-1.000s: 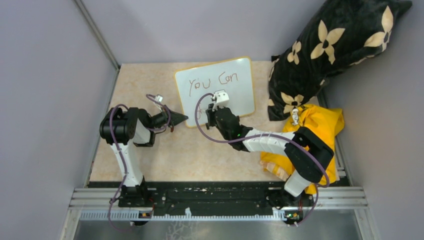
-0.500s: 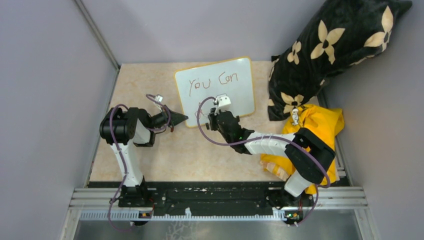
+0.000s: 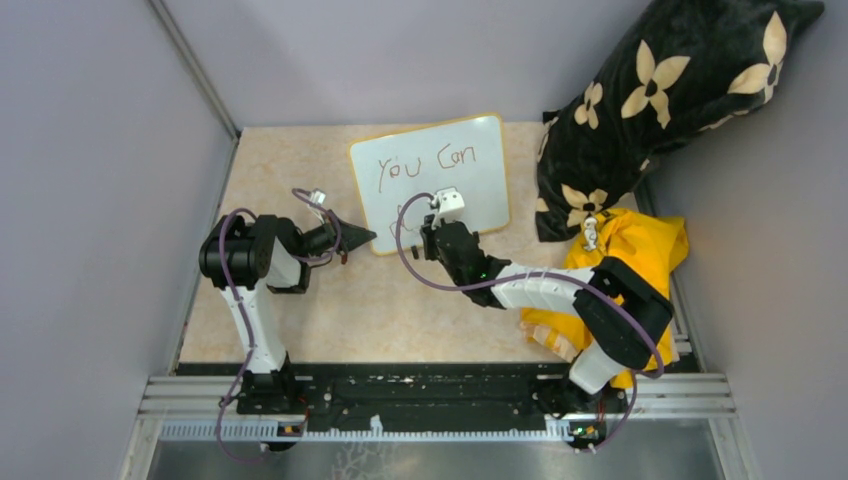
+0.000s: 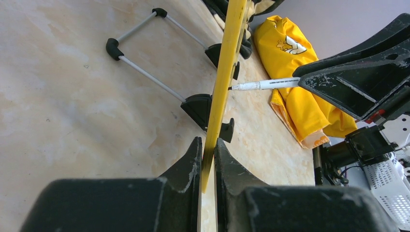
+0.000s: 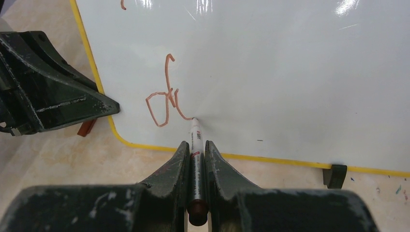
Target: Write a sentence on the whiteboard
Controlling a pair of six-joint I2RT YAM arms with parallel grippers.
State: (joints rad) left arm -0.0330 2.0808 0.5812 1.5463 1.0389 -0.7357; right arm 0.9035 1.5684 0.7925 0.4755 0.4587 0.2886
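Note:
The whiteboard (image 3: 470,185) stands tilted at the back of the table, white with a thin yellow frame (image 4: 225,72). The sentence (image 3: 425,162) reads "You Can" on the top line. Lower down there is a reddish-brown "d" and a fresh stroke (image 5: 164,102). My right gripper (image 5: 195,144) is shut on a white marker (image 5: 196,137), whose tip touches the board just right of that stroke. My left gripper (image 4: 208,143) is shut on the board's lower left frame edge, seen at the corner (image 3: 366,237) from above. The marker (image 4: 270,84) also shows in the left wrist view.
A black pillow with cream flowers (image 3: 660,100) leans at the back right. A yellow cloth (image 3: 645,250) lies under the right arm. Behind the board are its black feet (image 4: 198,107) and wire stand (image 4: 145,76). Grey walls close in the left and back.
My right gripper has shifted slightly down and to the right along the board's lower line with the marker. The left arm and the board have not moved.

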